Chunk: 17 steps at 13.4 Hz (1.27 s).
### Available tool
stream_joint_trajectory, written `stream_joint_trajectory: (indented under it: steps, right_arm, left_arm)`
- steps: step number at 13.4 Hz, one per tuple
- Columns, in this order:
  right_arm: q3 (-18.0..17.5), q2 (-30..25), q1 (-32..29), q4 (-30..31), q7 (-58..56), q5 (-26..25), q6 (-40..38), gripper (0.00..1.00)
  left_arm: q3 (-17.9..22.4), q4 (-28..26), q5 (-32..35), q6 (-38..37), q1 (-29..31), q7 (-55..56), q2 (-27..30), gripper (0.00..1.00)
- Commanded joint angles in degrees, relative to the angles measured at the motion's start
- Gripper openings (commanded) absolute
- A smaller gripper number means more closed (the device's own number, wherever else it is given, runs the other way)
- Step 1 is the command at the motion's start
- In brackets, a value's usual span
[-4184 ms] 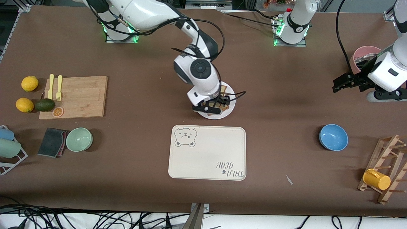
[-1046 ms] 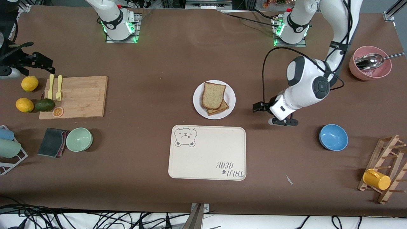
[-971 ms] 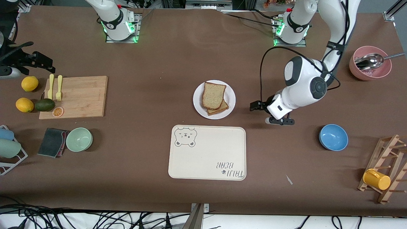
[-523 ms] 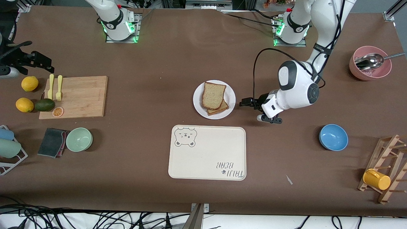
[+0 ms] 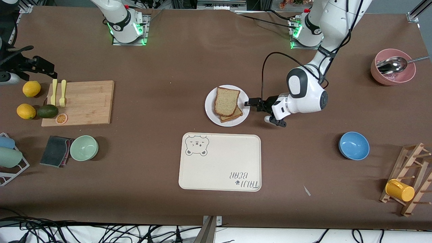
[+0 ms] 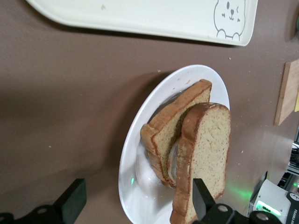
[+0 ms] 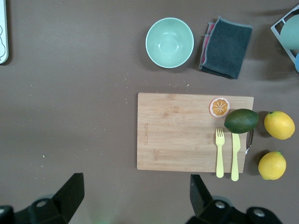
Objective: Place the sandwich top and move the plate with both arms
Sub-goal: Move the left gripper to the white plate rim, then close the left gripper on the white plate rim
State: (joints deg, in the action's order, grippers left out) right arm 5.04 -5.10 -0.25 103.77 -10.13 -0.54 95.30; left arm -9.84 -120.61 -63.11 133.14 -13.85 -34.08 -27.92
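Note:
The sandwich top (image 5: 226, 100) lies on a lower bread slice (image 5: 237, 115) on the white plate (image 5: 211, 114), at the table's middle. In the left wrist view the top slice (image 6: 210, 144) leans over the lower slice (image 6: 173, 119), with something white between them. My left gripper (image 5: 250, 102) is open and empty, low at the plate's rim (image 6: 140, 184) on the side toward the left arm's end, jaws spread (image 6: 135, 205). My right gripper (image 5: 42, 65) is open and empty, over the right arm's end of the table near the lemons (image 7: 135, 196).
The cream bear-print tray (image 5: 219, 162) lies nearer the front camera than the plate. A cutting board (image 5: 81, 103) with a fork, a knife, lemons, an avocado, a green bowl (image 5: 84, 147) and a cloth are at the right arm's end. A blue bowl (image 5: 353, 145), pink bowl (image 5: 393, 71) and mug rack (image 5: 408, 182) are at the left arm's end.
My left gripper has swung down from high up near the pink bowl to the plate's rim. My right gripper left the bread on the plate earlier and now stays still.

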Motion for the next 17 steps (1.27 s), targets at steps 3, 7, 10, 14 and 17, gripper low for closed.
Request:
stream_joint_trajectory:
  steps: [3, 7, 10, 14, 17]
  right_arm:
    - [-0.03, 0.62, -0.10, -1.73, -2.09, -0.34, -0.56, 1.00]
    - [-0.21, 0.53, -0.02, -1.73, -2.09, -0.34, -0.91, 1.00]
    - [-0.29, 0.62, 0.16, -2.78, -2.00, -0.43, -1.26, 1.00]
    - [-0.47, 1.58, 0.16, -4.01, -2.00, -0.43, -1.26, 1.00]
    - [-0.56, 2.11, 0.16, -4.10, -2.00, -0.52, -1.17, 1.00]
  left_arm:
    - [0.17, -2.61, -9.66, 0.72, -0.74, -10.55, -0.21, 0.99]
    - [0.17, -2.61, -9.84, 0.72, -1.27, -11.18, -1.09, 0.97]
    - [0.17, -2.61, -9.75, 0.72, -1.44, -11.27, -1.26, 0.93]
    - [0.17, -2.52, -12.30, 0.72, -2.41, -11.27, -2.05, 0.85]
    - [0.17, -2.52, -13.44, 0.72, -2.85, -11.27, -2.49, 0.83]
